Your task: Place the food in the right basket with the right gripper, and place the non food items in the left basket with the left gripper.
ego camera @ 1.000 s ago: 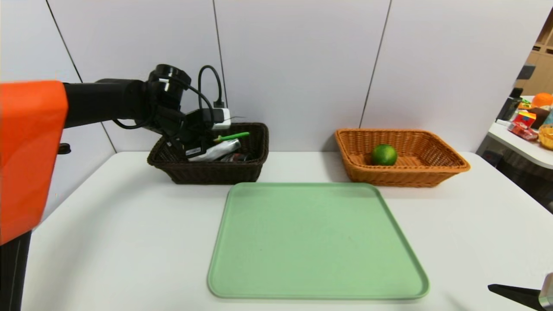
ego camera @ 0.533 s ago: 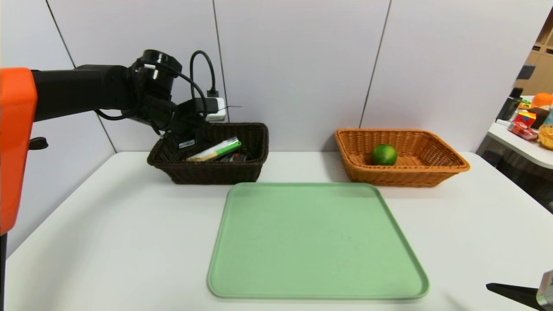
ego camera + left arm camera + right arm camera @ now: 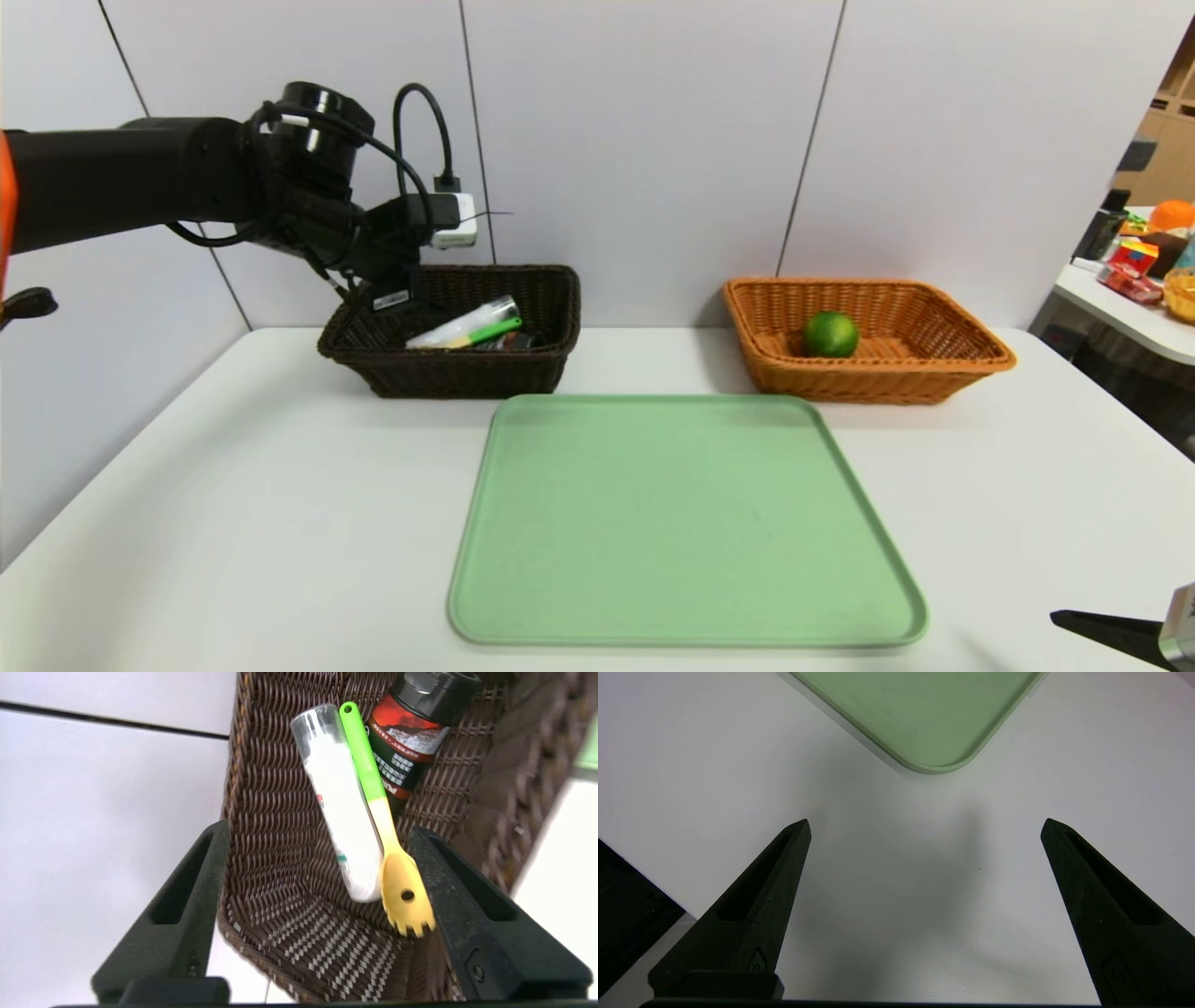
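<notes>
The dark brown left basket (image 3: 467, 378) holds a white tube (image 3: 462, 325), a green-and-yellow spork (image 3: 492, 331) and a dark bottle with a red label (image 3: 512, 342). My left gripper (image 3: 392, 287) hovers open above the basket's back left corner. The left wrist view shows the gripper (image 3: 317, 828) holding nothing, with the tube (image 3: 336, 812), spork (image 3: 373, 793) and bottle (image 3: 411, 742) lying below in the basket (image 3: 275, 812). The orange right basket (image 3: 934, 373) holds a green lime (image 3: 830, 334). My right gripper (image 3: 1106, 633) (image 3: 924, 823) stands open and low over bare table at the front right.
A pale green tray (image 3: 686, 523) (image 3: 924, 718) lies in the middle of the white table, in front of both baskets. A wall stands close behind the baskets. A side table with clutter (image 3: 1144, 266) is at the far right.
My left gripper has opened and let go of the spork, which now lies in the dark basket beside the tube. The left arm has risen and drawn back left. The right arm is still.
</notes>
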{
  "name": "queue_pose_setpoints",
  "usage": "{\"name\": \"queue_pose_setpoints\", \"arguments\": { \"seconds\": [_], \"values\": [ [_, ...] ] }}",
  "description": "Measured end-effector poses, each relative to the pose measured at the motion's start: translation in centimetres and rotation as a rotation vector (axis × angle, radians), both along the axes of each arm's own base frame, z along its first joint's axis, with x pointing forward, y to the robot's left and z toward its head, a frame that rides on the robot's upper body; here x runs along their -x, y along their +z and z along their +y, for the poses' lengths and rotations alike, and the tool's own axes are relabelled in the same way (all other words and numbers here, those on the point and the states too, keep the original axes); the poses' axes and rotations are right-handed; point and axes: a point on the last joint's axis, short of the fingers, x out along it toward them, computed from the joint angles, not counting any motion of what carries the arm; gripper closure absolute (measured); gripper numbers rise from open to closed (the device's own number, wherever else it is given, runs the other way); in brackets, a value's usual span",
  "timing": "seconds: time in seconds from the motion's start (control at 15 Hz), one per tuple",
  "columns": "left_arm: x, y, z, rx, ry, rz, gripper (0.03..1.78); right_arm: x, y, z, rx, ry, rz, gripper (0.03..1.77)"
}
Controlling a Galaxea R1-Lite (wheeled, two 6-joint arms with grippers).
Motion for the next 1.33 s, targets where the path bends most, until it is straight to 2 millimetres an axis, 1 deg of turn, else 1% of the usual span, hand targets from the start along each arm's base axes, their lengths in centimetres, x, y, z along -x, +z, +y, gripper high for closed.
{"name": "queue_pose_setpoints", "arguments": {
  "seconds": [0.2, 0.33, 0.6, 0.87, 1.07, 1.33],
  "values": [
    [3.4, 0.8, 0.7, 0.006, 0.008, 0.034, 0.33, -0.1, 0.4, 0.0, -0.003, 0.003, -0.014, 0.1],
    [6.1, 0.7, 1.3, 0.027, 0.031, 0.085, 0.28, -0.1, 0.5, 0.1, -0.006, 0.002, -0.02, 0.1],
    [11.7, 0.0, 3.2, 0.084, 0.115, 0.165, 0.21, -0.2, 0.9, 0.1, -0.012, 0.002, -0.035, 0.1],
    [16.6, -0.8, 4.2, 0.148, 0.181, 0.19, 0.17, -0.2, 1.0, 0.1, -0.012, -0.009, -0.042, 0.1],
    [19.5, -1.8, 4.7, 0.228, 0.248, 0.206, 0.15, -0.3, 1.5, 0.1, -0.018, -0.011, -0.06, 0.1],
    [22.3, -2.2, 5.2, 0.357, 0.349, 0.239, 0.14, -0.6, 2.6, 0.1, -0.028, -0.03, -0.098, 0.1]
  ]
}}
